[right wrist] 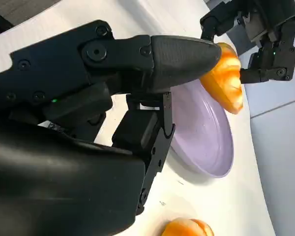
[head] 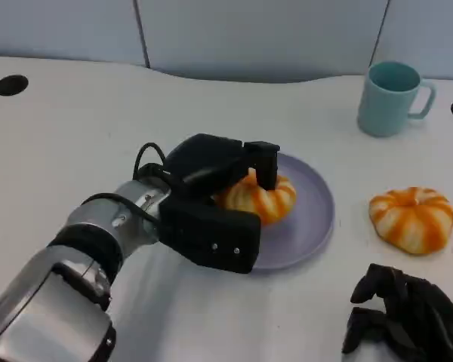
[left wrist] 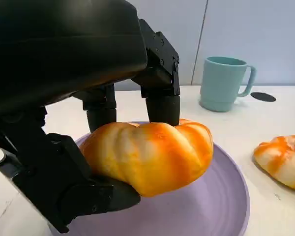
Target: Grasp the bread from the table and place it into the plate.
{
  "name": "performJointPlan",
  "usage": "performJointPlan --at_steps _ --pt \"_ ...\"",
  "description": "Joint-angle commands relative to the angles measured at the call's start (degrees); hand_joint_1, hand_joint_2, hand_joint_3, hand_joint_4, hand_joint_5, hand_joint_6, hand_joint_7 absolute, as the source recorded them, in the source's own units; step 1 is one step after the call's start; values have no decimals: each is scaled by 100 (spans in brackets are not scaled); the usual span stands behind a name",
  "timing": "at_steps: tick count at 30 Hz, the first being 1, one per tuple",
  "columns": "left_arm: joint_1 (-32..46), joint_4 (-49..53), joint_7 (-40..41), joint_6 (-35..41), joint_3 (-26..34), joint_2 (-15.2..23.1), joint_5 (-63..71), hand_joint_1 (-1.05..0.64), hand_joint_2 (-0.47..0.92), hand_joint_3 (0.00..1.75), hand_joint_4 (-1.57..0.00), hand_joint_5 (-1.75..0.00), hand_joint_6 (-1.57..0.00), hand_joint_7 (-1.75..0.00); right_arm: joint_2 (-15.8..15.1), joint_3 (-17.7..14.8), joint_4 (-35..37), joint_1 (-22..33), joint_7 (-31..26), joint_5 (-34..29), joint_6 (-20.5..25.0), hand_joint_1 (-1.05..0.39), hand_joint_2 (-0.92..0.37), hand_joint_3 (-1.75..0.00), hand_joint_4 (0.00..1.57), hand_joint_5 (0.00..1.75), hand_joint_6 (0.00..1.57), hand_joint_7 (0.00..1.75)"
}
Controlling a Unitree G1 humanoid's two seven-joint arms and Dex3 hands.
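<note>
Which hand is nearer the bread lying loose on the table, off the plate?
Right. The right hand rests on the table just in front of the loose bread, apart from it. The left hand is farther away, holding the other bread over the plate.

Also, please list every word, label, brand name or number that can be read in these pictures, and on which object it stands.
None: no readable text on the cup, the plate, the bread held by the left hand, the second bread or the right hand.
</note>
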Motion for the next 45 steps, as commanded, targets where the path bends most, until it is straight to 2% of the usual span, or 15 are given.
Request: performJointPlan --at_steps 1,6,7,9,10,13,15,16,18,25,30,34,38,41,45 --pt "-207 34 -74 106 6 -14 -25 -22 55 119 -91 -175 -75 -175 -22 -7 30 66 -40 -8 -36 -44 -92 -46 122 115 113 108" --pt "-194 39 -216 122 59 -19 -101 -22 56 118 -90 -175 -75 -175 -25 -4 45 70 -31 -2 -62 -43 -92 -47 122 115 113 108" --pt "-183 43 -327 125 103 -20 -158 -26 67 82 -69 -138 -58 -117 -25 -4 51 73 -27 -1 -72 -43 -92 -47 121 114 112 108" --pt "-182 40 -529 163 140 -25 -200 -29 87 34 -55 -103 -59 -47 -30 -6 54 82 -5 10 -82 -43 -92 -47 121 114 111 107" --pt "-183 32 -582 175 144 -27 -203 -31 89 25 -47 -86 -55 -31 -31 -6 52 85 -4 14 -81 -43 -92 -47 120 114 111 107" --pt "-221 2 -775 312 121 -38 -206 -43 92 15 -24 -54 -38 -6 -29 -2 -7 120 -39 9 -50 -43 -92 -47 120 114 111 108" --pt "-234 -11 -854 410 101 -49 -201 -47 92 14 -18 -47 -33 -2 -29 -3 -29 135 -52 14 -28 -43 -92 -46 119 114 110 108" --pt "-233 -12 -875 445 90 -51 -193 -60 92 20 -7 -38 -21 -1 -35 -3 -16 130 -41 14 -37 -43 -92 -46 120 115 110 108" --pt "-226 -19 -898 483 78 -47 -186 -73 92 23 -1 -28 -12 0 -44 -5 6 116 -24 17 -44 -43 -92 -46 120 115 111 108" --pt "-217 -56 -908 524 101 28 -210 -83 92 25 0 -13 -7 -1 -47 -25 38 85 -16 41 -30 -43 -92 -45 120 115 111 108" --pt "-172 -88 -998 512 230 48 -365 -85 92 25 0 -13 -8 -1 -64 -16 29 81 -7 30 -20 -43 -92 -46 120 114 111 107" --pt "194 -255 -1352 138 787 190 -1034 -82 92 23 -2 -14 -8 -2 -79 -39 69 39 12 41 -20 -44 -92 -46 120 114 112 107" --pt "286 -336 -1476 36 890 237 -1184 -81 92 23 -2 -16 -8 -1 -83 -40 72 34 18 36 -17 -44 -92 -46 120 114 112 107" --pt "843 -483 -2123 -445 1680 151 -2285 -76 92 19 -8 -21 -9 -2 -62 -62 64 3 -51 43 54 -44 -92 -44 122 115 113 107" --pt "1263 -722 -2958 -597 2329 -6 -3289 -72 92 18 -9 -28 -14 -3 -74 -68 202 -35 43 26 -107 -44 -92 -45 122 114 113 107"
